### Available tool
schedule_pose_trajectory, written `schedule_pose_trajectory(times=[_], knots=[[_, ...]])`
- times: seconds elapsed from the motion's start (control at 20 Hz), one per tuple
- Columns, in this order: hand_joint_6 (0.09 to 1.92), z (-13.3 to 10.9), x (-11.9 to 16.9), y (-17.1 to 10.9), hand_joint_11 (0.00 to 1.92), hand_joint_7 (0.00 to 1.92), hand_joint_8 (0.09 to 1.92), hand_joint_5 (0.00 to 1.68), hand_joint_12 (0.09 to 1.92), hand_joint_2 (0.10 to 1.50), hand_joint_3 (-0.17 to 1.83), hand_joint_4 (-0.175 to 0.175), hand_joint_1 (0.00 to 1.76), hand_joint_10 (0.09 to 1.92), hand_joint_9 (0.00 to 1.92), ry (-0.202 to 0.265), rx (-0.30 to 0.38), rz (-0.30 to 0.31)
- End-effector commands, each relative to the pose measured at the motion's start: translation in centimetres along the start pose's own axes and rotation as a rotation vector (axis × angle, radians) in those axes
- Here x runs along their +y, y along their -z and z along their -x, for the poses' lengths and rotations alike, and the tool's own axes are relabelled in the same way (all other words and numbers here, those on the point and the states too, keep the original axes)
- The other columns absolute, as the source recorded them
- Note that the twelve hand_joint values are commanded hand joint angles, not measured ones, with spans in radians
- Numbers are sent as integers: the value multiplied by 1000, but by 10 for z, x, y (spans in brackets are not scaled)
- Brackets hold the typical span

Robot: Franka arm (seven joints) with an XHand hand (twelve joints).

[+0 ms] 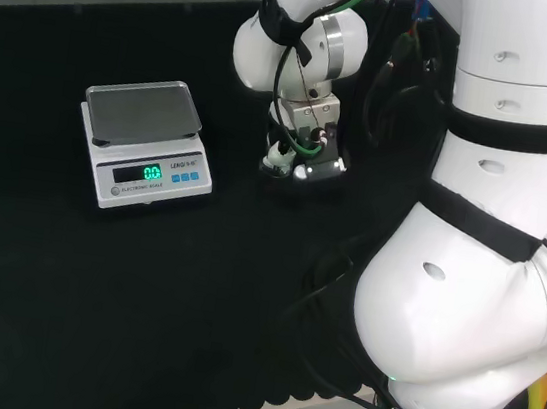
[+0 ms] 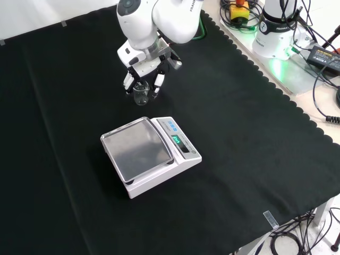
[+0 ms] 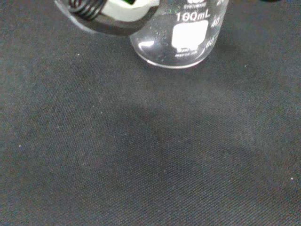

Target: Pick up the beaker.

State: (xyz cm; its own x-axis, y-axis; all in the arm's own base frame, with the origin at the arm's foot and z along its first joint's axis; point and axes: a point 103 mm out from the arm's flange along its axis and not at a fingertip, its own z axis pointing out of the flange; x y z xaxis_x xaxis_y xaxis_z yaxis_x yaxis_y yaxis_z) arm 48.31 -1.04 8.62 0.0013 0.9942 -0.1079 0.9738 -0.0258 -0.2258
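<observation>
From the front camera, nearest me sits the scale (image 2: 151, 155), its pan bare and its display lit, square on the black counter (image 2: 249, 133). I take it as the reason the beaker is out at all, though my job here is just the lift.

Just beyond the scale stands the beaker (image 2: 141, 93), upright on the cloth and apart from the scale. It is clear and looks empty; in the wrist view its base (image 3: 175, 47) rests flat on the cloth, so it is not yet raised.

Over it hangs the hand (image 2: 144, 68), come down from above with its fingers (image 2: 158, 81) reaching down either side of the glass, which sits between them. That straddle makes sense for a side grasp on a round wall. I cannot tell whether they already press the glass or merely bracket it.

Farthest back is the arm (image 2: 159, 18). In the head view the hand (image 1: 304, 140) is low at the cloth, to the right of the scale.
</observation>
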Motion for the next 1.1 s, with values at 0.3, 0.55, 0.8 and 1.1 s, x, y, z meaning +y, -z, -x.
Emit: schedule_pose_trajectory(times=[0.3, 0.55, 0.8, 1.1], knots=[[895, 10, -7, 33, 1547, 1221, 702, 1032, 406, 1047, 63, -160, 1157, 87, 1645, 17, 46, 54], [891, 9, -12, 70, 1554, 1238, 702, 1046, 406, 1061, 33, -161, 1161, 87, 1667, 52, 54, 4], [880, 7, -22, 115, 1560, 1245, 699, 1053, 404, 1063, 24, -162, 1162, 87, 1676, 59, 51, -13], [878, -1, -37, 158, 1562, 1247, 698, 1055, 403, 1063, 22, -161, 1162, 87, 1682, 63, 11, -21]])
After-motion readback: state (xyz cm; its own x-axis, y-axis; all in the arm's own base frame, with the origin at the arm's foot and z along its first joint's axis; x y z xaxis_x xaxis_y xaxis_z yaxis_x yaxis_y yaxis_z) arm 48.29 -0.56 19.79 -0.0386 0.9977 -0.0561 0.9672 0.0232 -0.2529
